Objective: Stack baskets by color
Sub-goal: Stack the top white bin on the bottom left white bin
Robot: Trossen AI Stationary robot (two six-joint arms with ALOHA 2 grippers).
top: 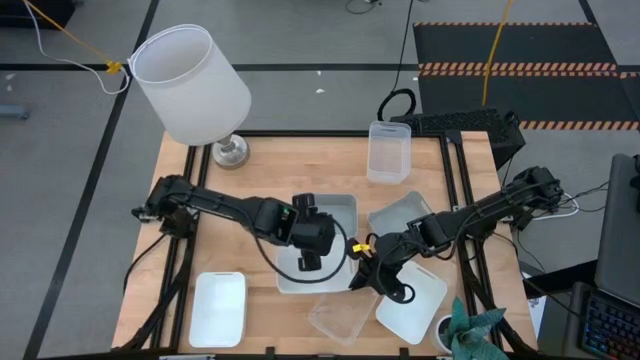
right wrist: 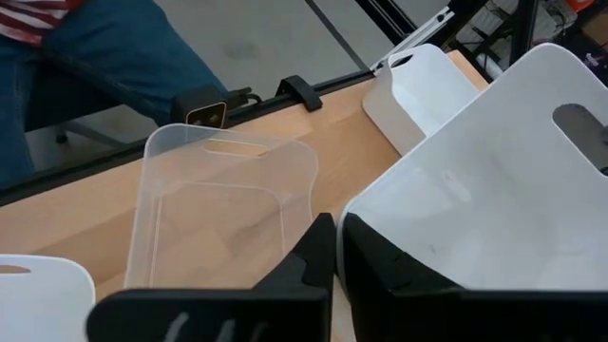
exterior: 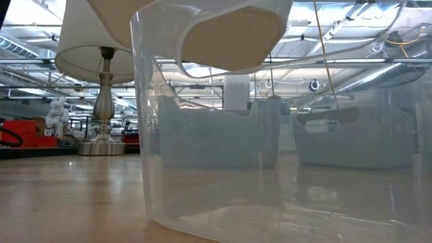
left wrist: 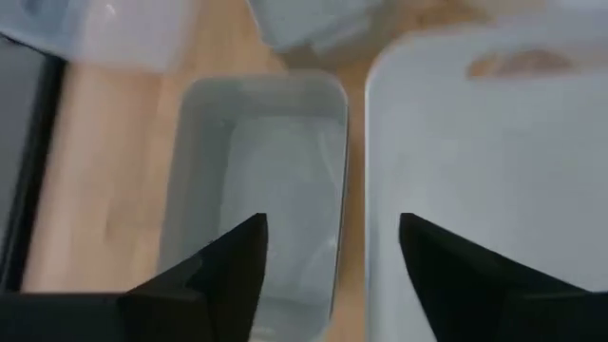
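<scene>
My left gripper (top: 310,262) (left wrist: 331,249) hangs open above two baskets side by side at mid-table: a grey-blue basket (left wrist: 256,180) (top: 335,212) lying on the table and a white basket (left wrist: 494,161) (top: 300,280) held up. Its fingers stand over their neighbouring walls and touch nothing. My right gripper (top: 372,283) (right wrist: 337,249) is shut on this white basket; another lies near the front right. A clear basket (right wrist: 223,204) (top: 340,318) rests on its bottom beside it. A second grey-blue basket (top: 405,212) lies right of centre. My right gripper pinches the white basket's rim (right wrist: 350,220) at one end between its two fingers, coming slantwise from the table's far right. The basket sits tilted in the hold, and the low view shows its handle end (exterior: 229,30) raised above the table.
A big white lamp (top: 195,85) stands at the far left corner. Another clear basket (top: 388,150) lies at the far edge and a third white basket (top: 218,305) at the near left. A person's leg (right wrist: 95,57) shows beyond the near edge.
</scene>
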